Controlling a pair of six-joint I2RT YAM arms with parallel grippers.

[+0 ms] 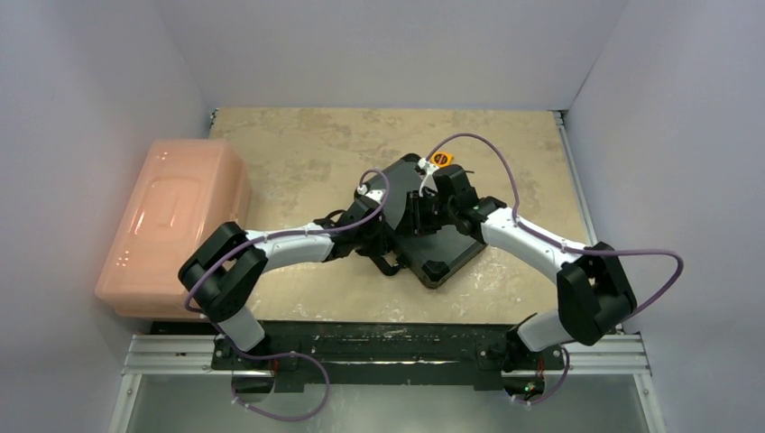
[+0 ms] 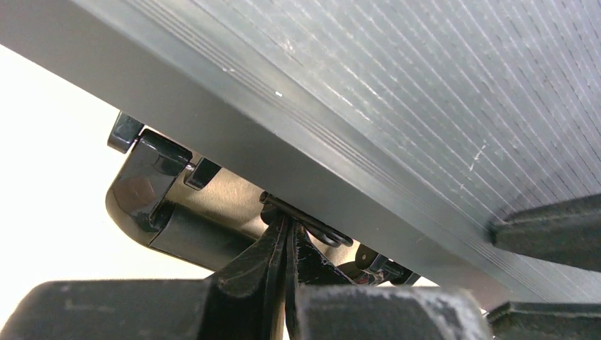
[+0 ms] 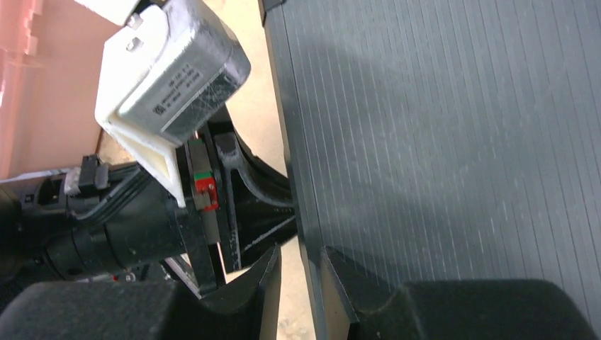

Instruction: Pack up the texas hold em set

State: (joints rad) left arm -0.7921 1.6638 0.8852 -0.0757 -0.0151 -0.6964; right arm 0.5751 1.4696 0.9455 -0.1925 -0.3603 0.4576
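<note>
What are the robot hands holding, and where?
Nothing clearly. The left gripper is shut, tips at the case latch. The right gripper is slightly open over the case edge, not squeezing it.

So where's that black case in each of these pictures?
Top external: black case in the middle of the picture.
Left wrist: its ribbed shell fills the upper right.
Right wrist: its ribbed shell fills the right side.
Shared landmark: pink bin, left in top external, top left in right wrist.
</note>
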